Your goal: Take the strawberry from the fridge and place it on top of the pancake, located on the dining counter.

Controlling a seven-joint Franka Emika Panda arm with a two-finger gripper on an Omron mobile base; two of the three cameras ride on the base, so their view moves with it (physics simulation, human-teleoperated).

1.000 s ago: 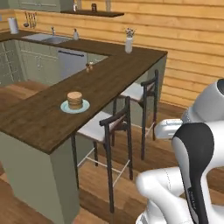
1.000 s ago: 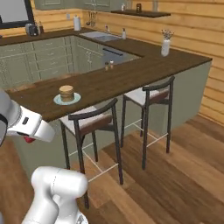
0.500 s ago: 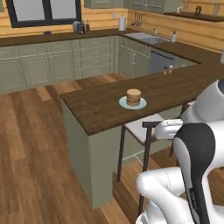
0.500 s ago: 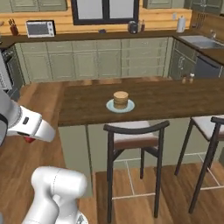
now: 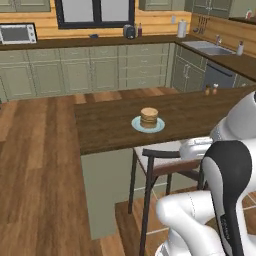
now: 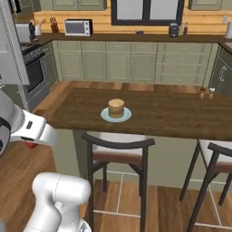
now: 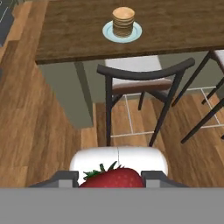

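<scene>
The strawberry (image 7: 111, 178) sits right at the near edge of the hand view, red with green leaves, pinched between the two dark finger tips — the jaws are narrowed onto it and holding it. In the right base view a speck of red (image 6: 31, 145) peeks out beneath the white hand, low on the left, well short of the dining counter (image 6: 181, 118).

Out ahead, the pancake (image 7: 123, 20) stands as a small tan stack on its pale blue-green plate (image 7: 108, 32), set on the dark wooden tabletop (image 7: 65, 35), not far from its near edge. A dark-framed stool (image 7: 144, 76) is tucked in just below the plate. From the left base view, the pancake (image 5: 149, 117) is well apart from the arm. The strawberry and the stack are far from touching.
</scene>
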